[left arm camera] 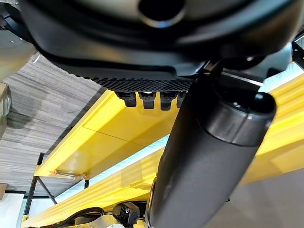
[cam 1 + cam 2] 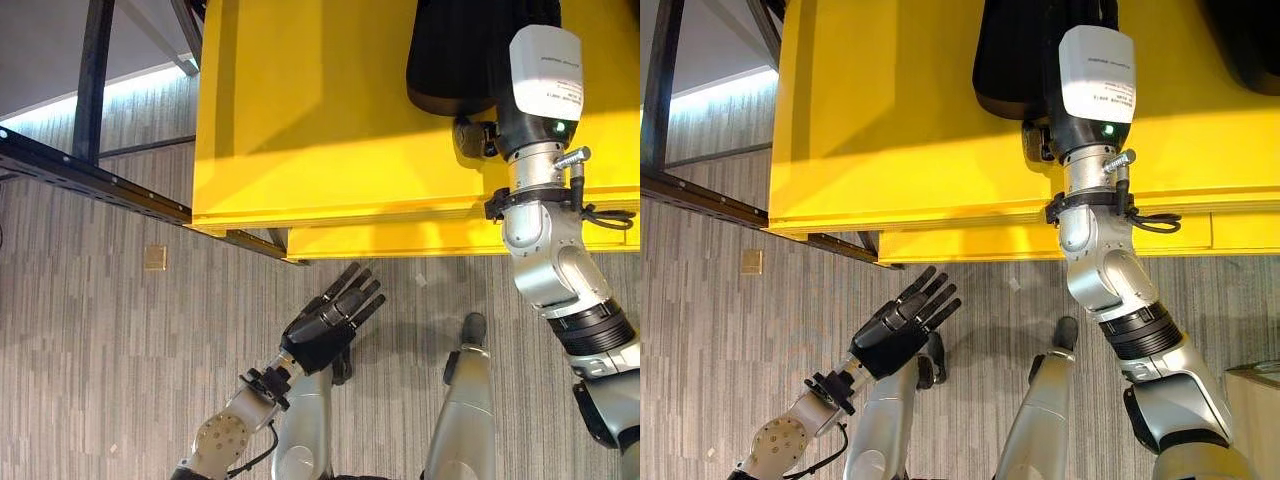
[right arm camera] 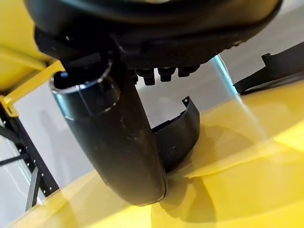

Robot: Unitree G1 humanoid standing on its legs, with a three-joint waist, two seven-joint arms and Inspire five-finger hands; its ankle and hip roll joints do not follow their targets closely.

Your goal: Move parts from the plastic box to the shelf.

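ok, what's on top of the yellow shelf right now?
One curved black part lies on the yellow shelf, with the right hand at it; the wrist housing covers the fingers from above. A second black part sits at the far right. The left hand hangs open over the floor.

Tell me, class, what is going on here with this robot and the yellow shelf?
The robot's right arm reaches out over the yellow shelf, where a black part lies on the top surface. The right hand is at that part, its thumb resting beside the curved black piece, but whether it grips it cannot be told. The left hand hangs low over the grey floor in front of the shelf, fingers straight and holding nothing.
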